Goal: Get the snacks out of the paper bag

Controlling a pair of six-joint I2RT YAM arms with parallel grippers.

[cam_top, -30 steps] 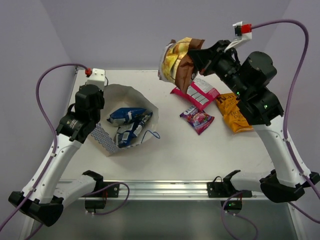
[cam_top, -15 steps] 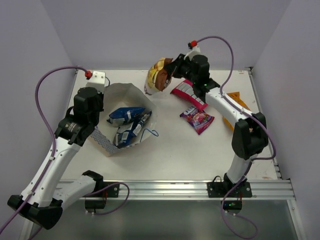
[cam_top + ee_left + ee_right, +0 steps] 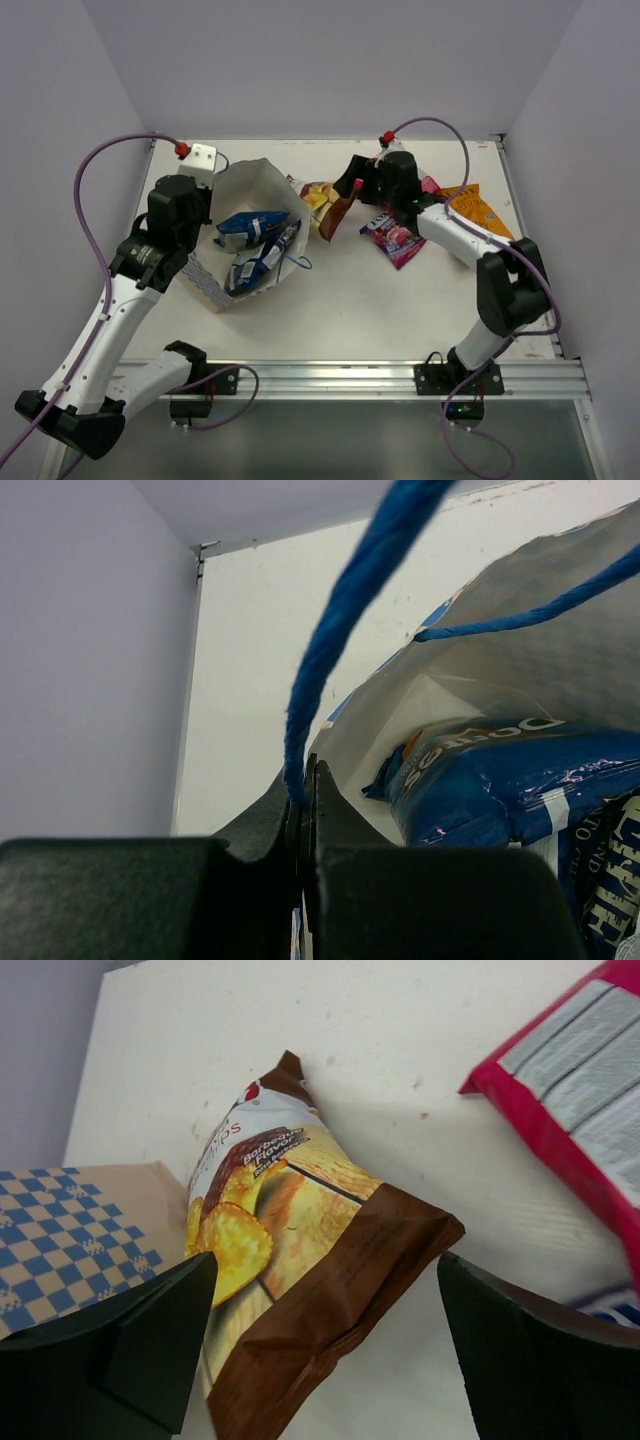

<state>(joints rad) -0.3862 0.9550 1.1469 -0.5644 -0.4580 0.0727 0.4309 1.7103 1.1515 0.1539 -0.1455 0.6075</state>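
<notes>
The paper bag (image 3: pixel 256 178) lies open on the table's left side. Inside it are a blue Doritos packet (image 3: pixel 250 228) (image 3: pixel 520 770) and a dark blue packet (image 3: pixel 262 262). My left gripper (image 3: pixel 303 792) is shut on the bag's rim, right beside the blue string handle (image 3: pixel 345 600). A brown-red chips packet (image 3: pixel 325 205) (image 3: pixel 290 1250) lies on the table just right of the bag. My right gripper (image 3: pixel 327 1270) hangs open over the packet's brown end, and its fingers do not touch the packet.
Right of the right gripper lie a magenta candy packet (image 3: pixel 397 240), an orange-yellow chips packet (image 3: pixel 475 208) and a pink-white striped packet (image 3: pixel 580 1090), partly under the right arm. The bag's blue checked outside (image 3: pixel 70 1230) is close to the left finger.
The right arm came down from high at the back with the brown-red chips packet to the table beside the bag. Its jaws opened and the packet now lies free. The left arm held still.
</notes>
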